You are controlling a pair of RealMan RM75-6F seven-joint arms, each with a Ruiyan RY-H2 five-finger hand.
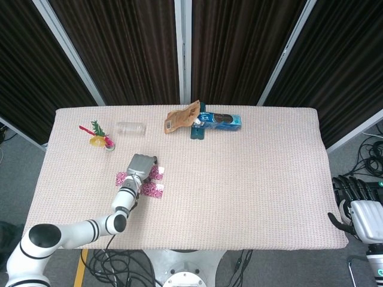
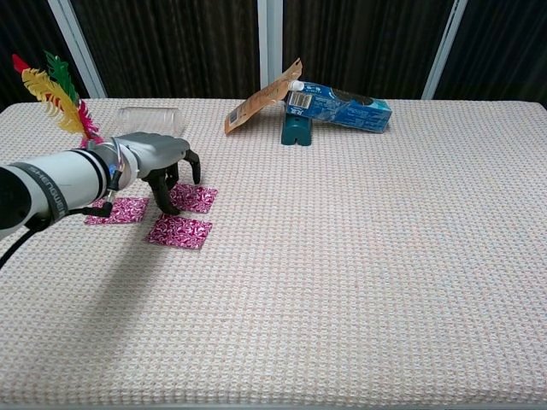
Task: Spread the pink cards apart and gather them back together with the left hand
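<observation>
Three pink patterned cards lie spread on the cloth at the left: one at the left (image 2: 119, 210), one at the back right (image 2: 193, 198), one at the front (image 2: 179, 231). In the head view the cards (image 1: 152, 190) show beside my left hand (image 1: 139, 166). My left hand (image 2: 156, 158) hovers palm down over them, fingers apart and curved down, fingertips (image 2: 174, 207) touching the back right card's near edge. It holds nothing. My right hand (image 1: 358, 209) hangs off the table's right end, fingers apart, empty.
A clear plastic cup (image 2: 150, 117) lies on its side behind the cards, with a feather toy (image 2: 53, 92) to its left. A brown pouch (image 2: 261, 106), a blue box (image 2: 340, 104) and a teal stand (image 2: 297, 131) sit at the back middle.
</observation>
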